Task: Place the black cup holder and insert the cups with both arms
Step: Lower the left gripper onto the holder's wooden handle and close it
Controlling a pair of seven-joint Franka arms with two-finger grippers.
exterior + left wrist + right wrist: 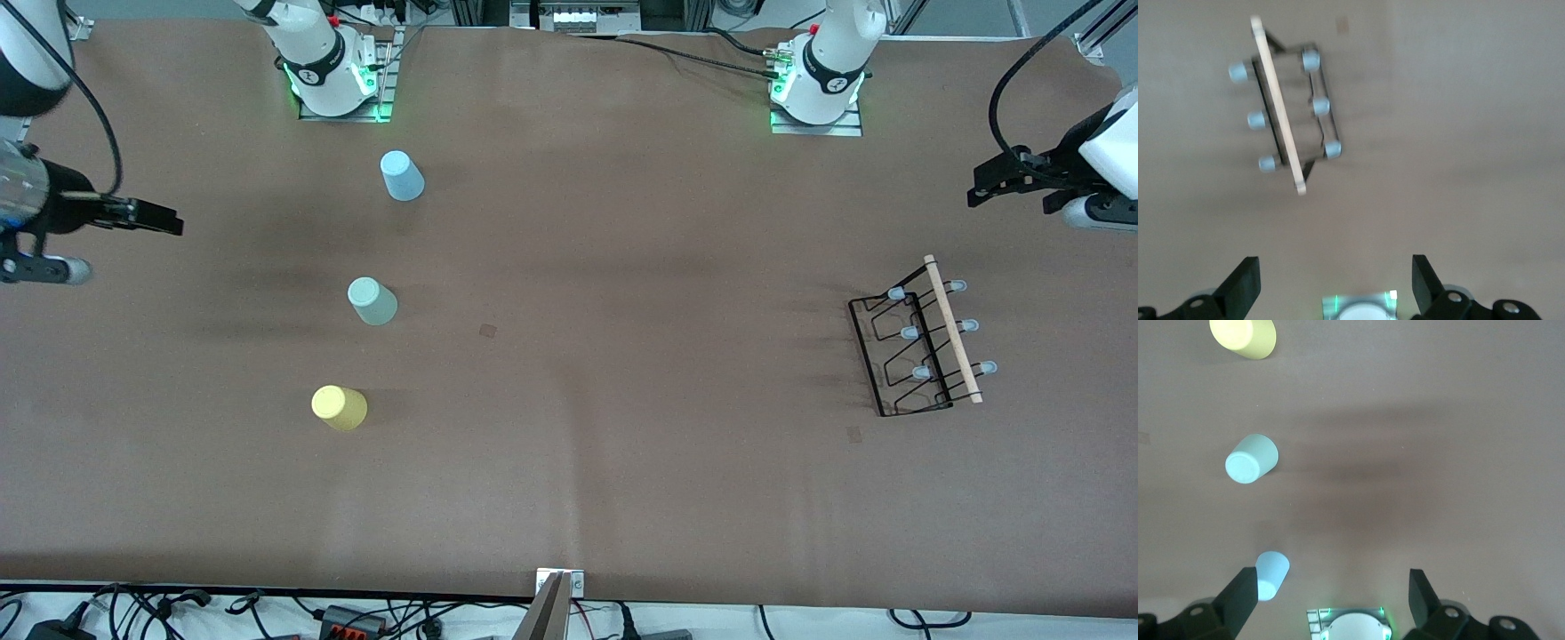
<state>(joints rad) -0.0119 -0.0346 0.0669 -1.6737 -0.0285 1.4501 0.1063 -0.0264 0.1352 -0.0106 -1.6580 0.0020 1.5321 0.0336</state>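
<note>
Cups stand upside down in a row toward the right arm's end: yellow cup (339, 408) nearest the camera, mint cup (372, 300) at its 1 o'clock, blue cup (402, 175) farthest. Holder (925, 342) stands toward the left arm's end. Right gripper (1328, 597) and left gripper (1335, 283) hang open over the table edges

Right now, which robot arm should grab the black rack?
The left. Its open gripper hangs at the black cup holder's end of the table; the right gripper, also open, waits by the cups.
</note>
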